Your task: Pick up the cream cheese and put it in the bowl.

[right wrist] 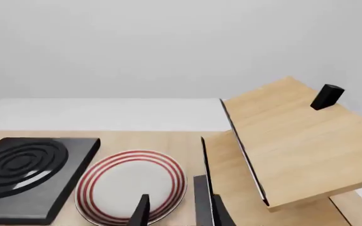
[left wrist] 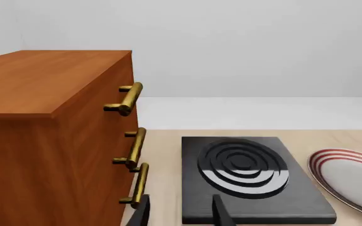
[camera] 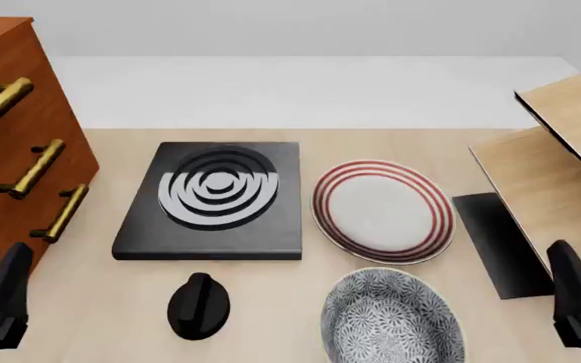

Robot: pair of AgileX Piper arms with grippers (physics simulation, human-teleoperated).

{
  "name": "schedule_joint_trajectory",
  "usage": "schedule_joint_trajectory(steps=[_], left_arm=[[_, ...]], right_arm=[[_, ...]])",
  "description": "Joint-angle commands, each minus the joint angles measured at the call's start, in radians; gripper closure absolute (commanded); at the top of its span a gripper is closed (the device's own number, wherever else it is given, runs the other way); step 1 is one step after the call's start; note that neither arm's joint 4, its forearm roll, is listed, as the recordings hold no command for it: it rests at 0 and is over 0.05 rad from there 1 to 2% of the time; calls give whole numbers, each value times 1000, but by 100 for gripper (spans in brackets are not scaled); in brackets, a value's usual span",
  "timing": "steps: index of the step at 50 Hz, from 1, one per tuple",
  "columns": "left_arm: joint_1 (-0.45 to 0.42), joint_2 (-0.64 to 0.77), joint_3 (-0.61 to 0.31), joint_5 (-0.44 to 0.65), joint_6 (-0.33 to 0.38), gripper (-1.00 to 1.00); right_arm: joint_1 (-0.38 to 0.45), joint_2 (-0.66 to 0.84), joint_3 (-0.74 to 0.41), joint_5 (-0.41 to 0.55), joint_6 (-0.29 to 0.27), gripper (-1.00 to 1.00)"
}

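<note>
A wooden drawer cabinet with brass handles stands at the worktop's left edge. The left gripper hovers, jaws apart. A black stove burner plate sits mid-worktop, a black knob near the front edge. The red-ringed plate follows, the patterned bowl in front of it. The right gripper has its jaws apart. The cream cheese is out of sight.

The bowl, round and white with a dense dark grey-blue floral pattern, sat upright and empty on the table at the 5 o'clock position of the front view. The cream cheese was not visible in any view.
</note>
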Motion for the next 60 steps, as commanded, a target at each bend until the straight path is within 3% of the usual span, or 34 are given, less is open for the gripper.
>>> schedule_joint_trajectory(steps=[1, 12, 16, 19, 23, 34, 45, 48, 60], left_arm=[[0, 0, 0, 0, 0, -100], [0, 0, 0, 0, 0, -100], [0, 0, 0, 0, 0, -100], [0, 0, 0, 0, 0, -100], [0, 0, 0, 0, 0, -100], [0, 0, 0, 0, 0, -100], [0, 0, 0, 0, 0, -100], [0, 0, 0, 0, 0, -100], [0, 0, 0, 0, 0, -100]], right_arm=[[15, -10, 5, 14, -27, -100], [103, -11, 5, 33, -79, -100], [220, -11, -6, 75, -140, -100], [293, -11, -28, 113, -154, -100], [347, -10, -38, 146, -181, -100], [535, -4, -89, 245, -171, -100], [734, 213, -86, 84, -155, -100], [760, 267, -81, 42, -177, -100], [943, 603, -111, -218, -149, -100]])
